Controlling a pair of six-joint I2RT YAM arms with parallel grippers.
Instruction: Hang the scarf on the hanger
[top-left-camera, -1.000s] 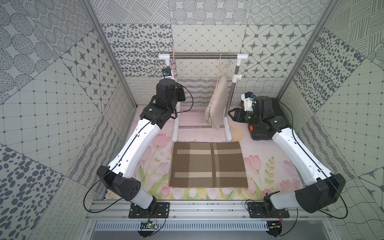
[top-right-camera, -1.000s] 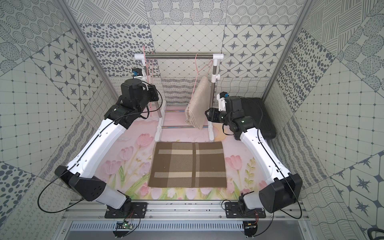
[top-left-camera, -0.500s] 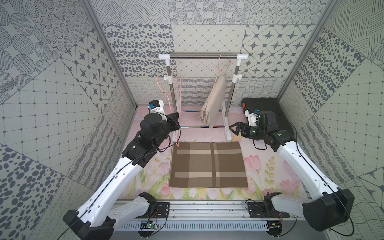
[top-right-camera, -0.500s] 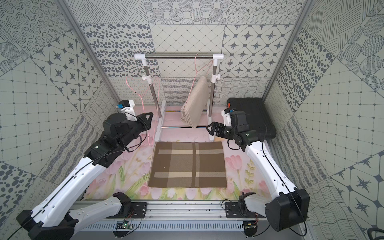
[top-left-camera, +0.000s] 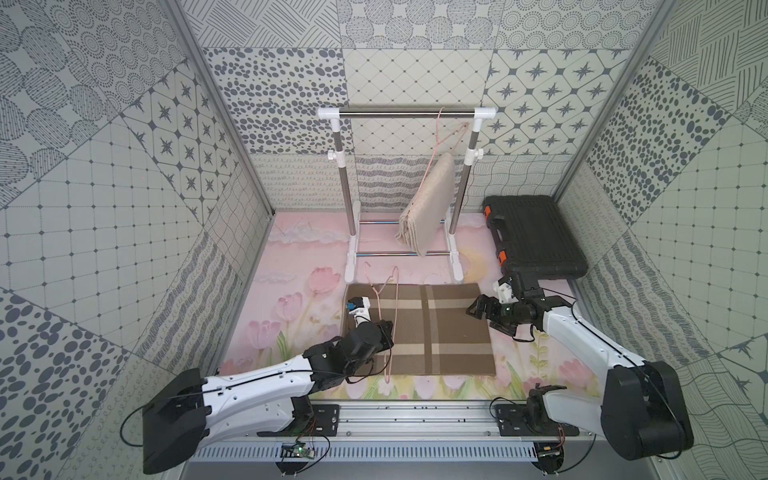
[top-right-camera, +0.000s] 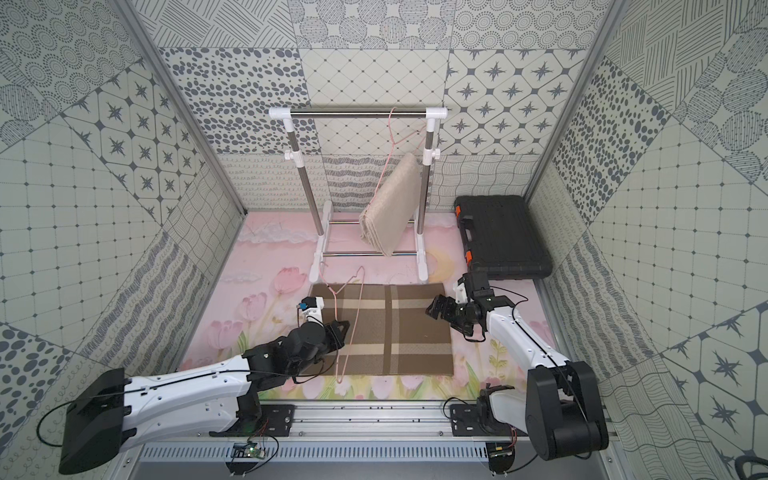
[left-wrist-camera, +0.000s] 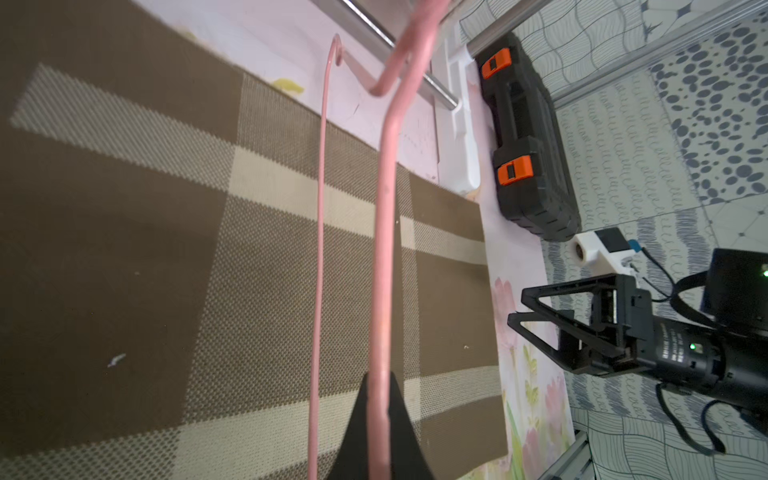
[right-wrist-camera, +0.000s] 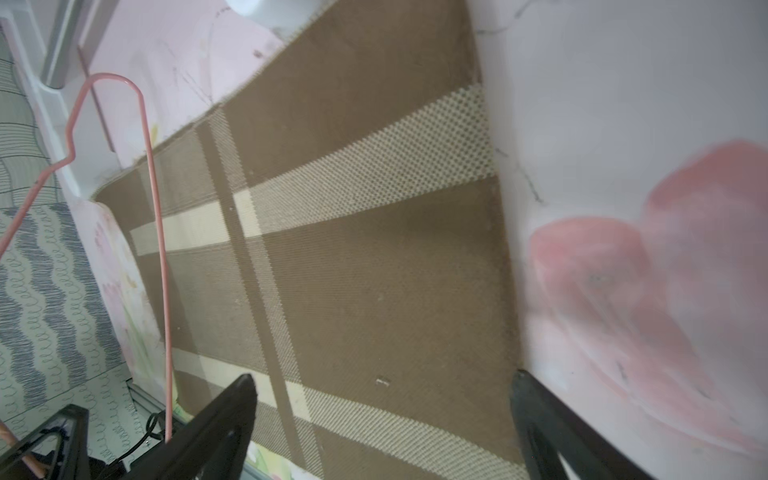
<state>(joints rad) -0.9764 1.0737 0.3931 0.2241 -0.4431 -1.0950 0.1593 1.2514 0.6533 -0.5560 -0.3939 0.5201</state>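
Left wrist view: one black case (left-wrist-camera: 536, 137), lid closed, contents hidden. One brown plaid scarf (left-wrist-camera: 166, 249) lies flat directly below my left gripper (left-wrist-camera: 378, 399), which is clamped on a pink hanger (left-wrist-camera: 384, 249). A second hanger (top-left-camera: 438, 126) hangs on the rack (top-left-camera: 407, 114) with a beige scarf (top-left-camera: 426, 208). My right gripper (left-wrist-camera: 515, 305) gapes empty near the plaid scarf's edge.
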